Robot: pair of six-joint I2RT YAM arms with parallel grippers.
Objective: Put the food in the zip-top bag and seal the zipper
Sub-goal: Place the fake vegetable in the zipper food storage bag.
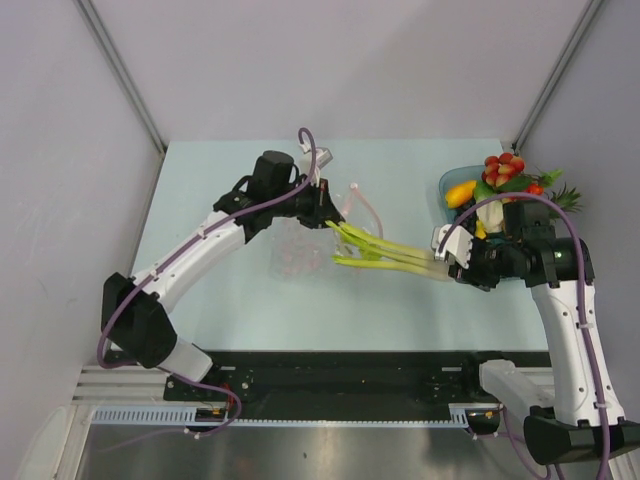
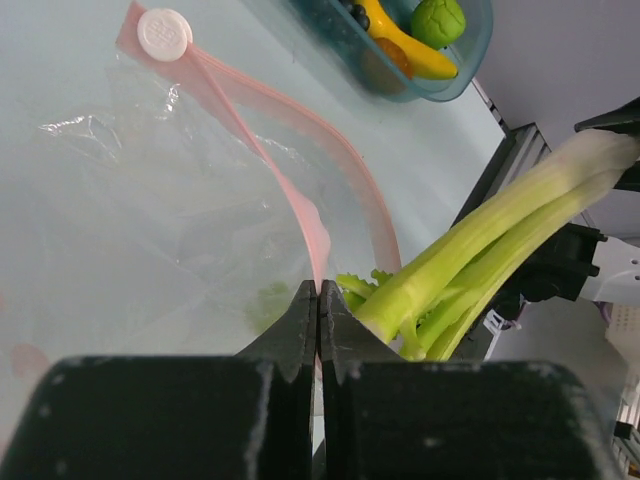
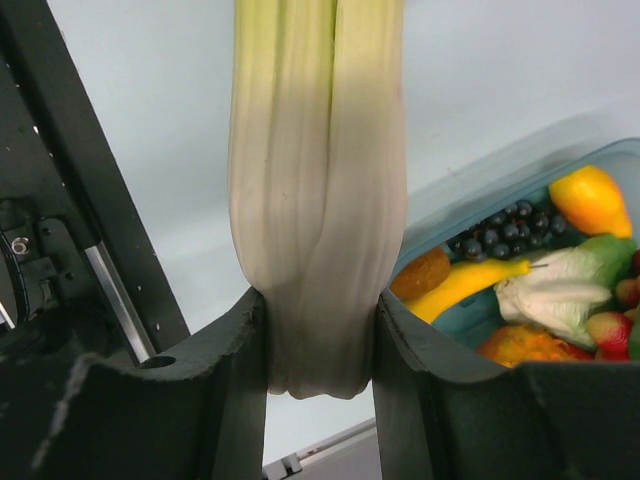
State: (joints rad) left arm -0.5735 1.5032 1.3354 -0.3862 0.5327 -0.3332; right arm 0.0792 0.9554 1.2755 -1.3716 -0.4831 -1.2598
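The pale blue-green bench (image 1: 200, 180) carries everything, with the two white-and-black arms reaching in over it from the near edge. Near its middle hangs the clear, crinkly zip-top bag (image 1: 295, 252) with small pink-red marks, held above the surface by the left fingers, its mouth turned toward the right arm. At the far right stands a teal plastic bowl (image 1: 445, 186) heaped with toy food: a yellow banana (image 2: 415, 55), a green ball (image 2: 438, 20), dark grapes (image 3: 495, 225) and red strawberries (image 1: 503, 165). Between bag and bowl stretches a bunch of long green stalks (image 1: 385, 255), pale at the root end and leafy at the other. The right fingers (image 1: 447, 252) pinch the pale root end from both sides, and the leafy tips sit at the bag's mouth, a little green showing through the plastic. The left fingers (image 1: 325, 208) are pressed together on the narrow pink-red zipper strip (image 2: 308, 222), holding that edge up off the bench. A small white round slider (image 2: 165, 33) sits at the strip's far end.
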